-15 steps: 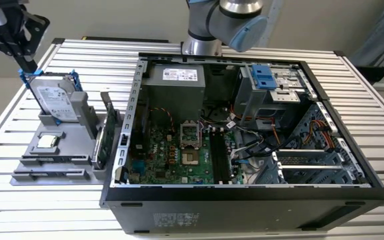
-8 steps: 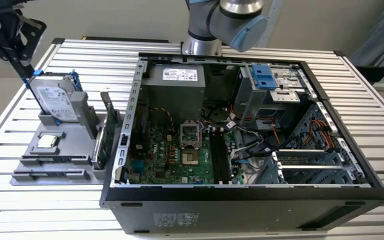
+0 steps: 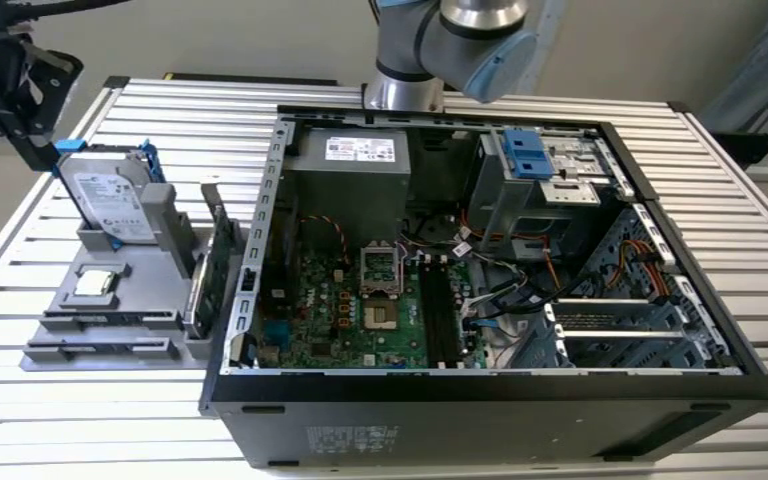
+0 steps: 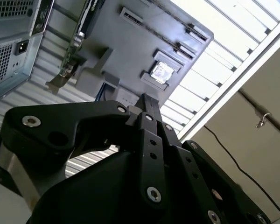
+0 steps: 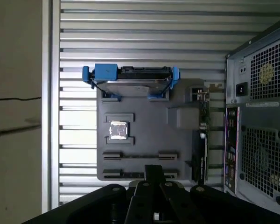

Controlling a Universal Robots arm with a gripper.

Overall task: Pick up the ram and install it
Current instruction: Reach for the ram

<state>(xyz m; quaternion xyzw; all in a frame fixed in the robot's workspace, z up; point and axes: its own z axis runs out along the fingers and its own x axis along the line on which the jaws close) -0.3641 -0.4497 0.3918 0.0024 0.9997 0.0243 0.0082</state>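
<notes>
A slatted metal table (image 3: 731, 180) is noted, bearing an open case (image 3: 491, 395) and, at the exterior view's left, a grey tray (image 3: 137, 310). The gripper (image 4: 147, 105) is held over the tray, jaws clenched empty. The ram (image 3: 434, 310) is judged not yet seated in the board (image 3: 331, 300). Installation appears unfinished.

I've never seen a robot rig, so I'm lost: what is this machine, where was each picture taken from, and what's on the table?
It is one robot arm working at a slatted table. The exterior view comes from a camera off the arm. Both wrist views come from cameras riding on the arm, looking past its gripper. On the table stand an open computer case and, at the exterior view's left, a grey tray. The tray holds a hard drive in a blue frame, a small square chip and a green card on edge. The jaws look shut, with nothing seen between them.
</notes>
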